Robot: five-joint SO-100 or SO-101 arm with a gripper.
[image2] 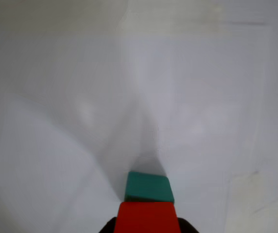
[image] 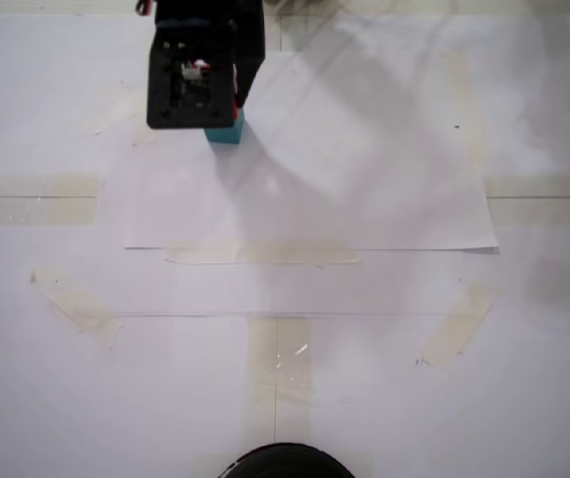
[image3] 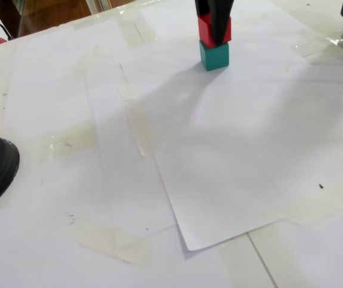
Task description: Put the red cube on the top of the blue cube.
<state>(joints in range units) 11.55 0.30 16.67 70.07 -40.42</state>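
Black gripper fingers (image3: 219, 24) are clamped on the small matte red cube (image3: 205, 29), set upon the matte teal cube (image3: 214, 56).

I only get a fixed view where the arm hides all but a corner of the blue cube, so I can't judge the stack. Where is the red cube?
Observer: In a fixed view the red cube sits on top of the blue cube, their faces touching.
Operator: Has the pincer let go?
Observer: No. In the wrist view the pincer is shut on the red cube, with a dark finger at each side.
Operator: Are the cubes lined up?
Observer: Roughly. The wrist view shows a strip of the blue cube's top beyond the red one.
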